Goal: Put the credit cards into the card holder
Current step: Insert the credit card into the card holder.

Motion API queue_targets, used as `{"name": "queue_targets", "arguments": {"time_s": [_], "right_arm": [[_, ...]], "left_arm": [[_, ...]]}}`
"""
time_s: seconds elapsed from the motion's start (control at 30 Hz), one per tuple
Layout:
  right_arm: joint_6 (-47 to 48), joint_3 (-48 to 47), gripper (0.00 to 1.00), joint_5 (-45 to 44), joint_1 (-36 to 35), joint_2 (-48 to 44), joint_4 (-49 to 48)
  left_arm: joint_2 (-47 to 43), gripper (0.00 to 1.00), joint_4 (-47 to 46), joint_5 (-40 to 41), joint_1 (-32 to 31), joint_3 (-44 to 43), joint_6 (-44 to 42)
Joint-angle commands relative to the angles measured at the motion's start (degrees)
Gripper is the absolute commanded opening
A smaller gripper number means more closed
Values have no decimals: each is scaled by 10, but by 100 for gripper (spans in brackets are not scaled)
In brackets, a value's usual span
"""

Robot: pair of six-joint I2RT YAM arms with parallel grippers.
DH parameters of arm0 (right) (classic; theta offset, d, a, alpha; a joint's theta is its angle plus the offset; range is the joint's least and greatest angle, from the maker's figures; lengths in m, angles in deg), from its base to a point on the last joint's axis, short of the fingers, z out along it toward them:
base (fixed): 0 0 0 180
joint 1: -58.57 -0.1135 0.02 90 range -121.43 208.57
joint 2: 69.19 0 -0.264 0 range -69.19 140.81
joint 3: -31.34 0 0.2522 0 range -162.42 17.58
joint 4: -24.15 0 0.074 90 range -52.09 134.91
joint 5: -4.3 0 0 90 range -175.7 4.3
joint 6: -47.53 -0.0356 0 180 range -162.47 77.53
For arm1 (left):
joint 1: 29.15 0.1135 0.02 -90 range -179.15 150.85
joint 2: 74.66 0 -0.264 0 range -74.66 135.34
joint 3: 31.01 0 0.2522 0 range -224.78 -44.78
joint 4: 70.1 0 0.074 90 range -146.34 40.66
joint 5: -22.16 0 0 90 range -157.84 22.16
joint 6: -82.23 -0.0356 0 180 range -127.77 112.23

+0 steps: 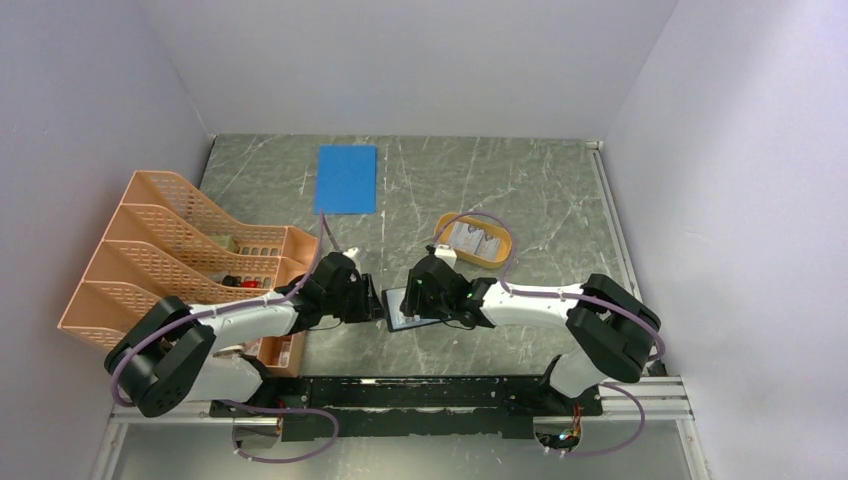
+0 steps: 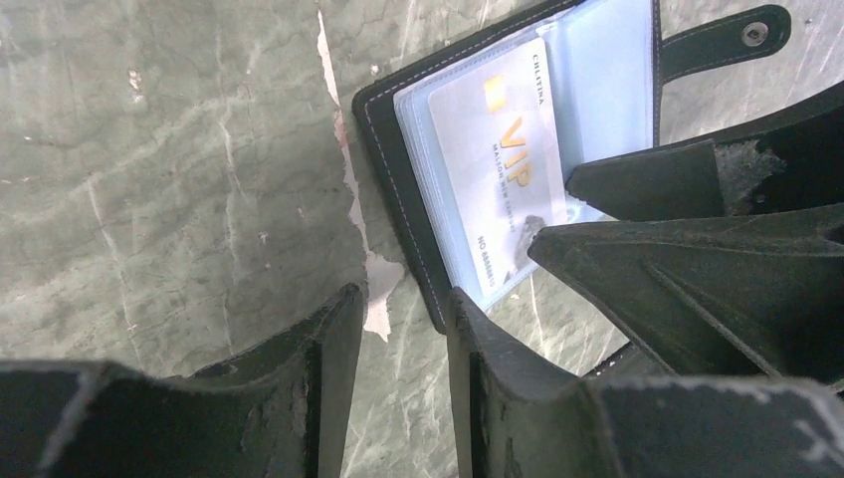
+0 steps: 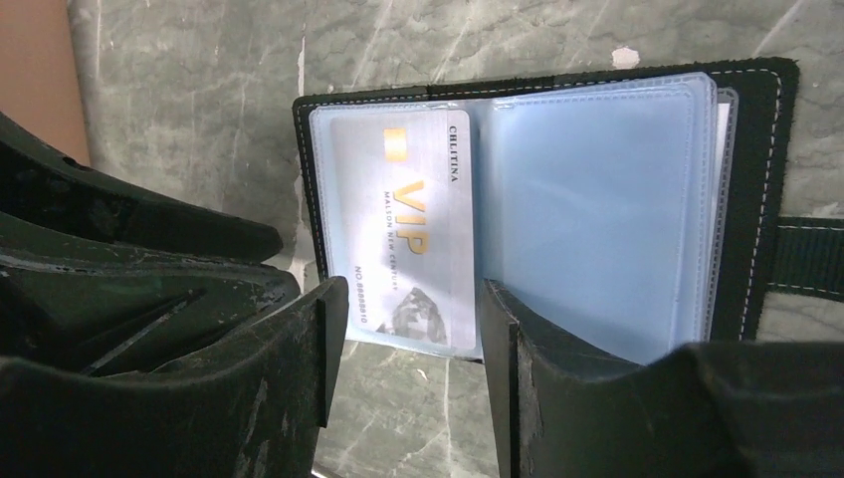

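Note:
The black card holder lies open on the table between my two grippers. It also shows in the left wrist view and the right wrist view. A pale "VIP" credit card sits inside the bluish clear sleeve on its left page and also shows in the left wrist view. My left gripper is open and empty at the holder's left edge. My right gripper is open and empty over the holder's near edge, just below the card. More credit cards lie in the orange tray.
The orange oval tray sits behind and right of the holder. An orange mesh file rack stands along the left side. A blue flat sheet lies at the back. Walls close in on both sides.

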Motion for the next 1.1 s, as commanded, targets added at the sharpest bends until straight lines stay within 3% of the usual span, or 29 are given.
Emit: {"name": "queue_targets", "arguments": {"time_s": [0.0,1.07], "right_arm": [[8,-8,55,-23,-1,-15,17],[34,-15,52,42,-4,36,-50]], "left_arm": [[-20,42,12,21,-2,-18,-8],[40,40,-32,4,5,-23,-6]]}}
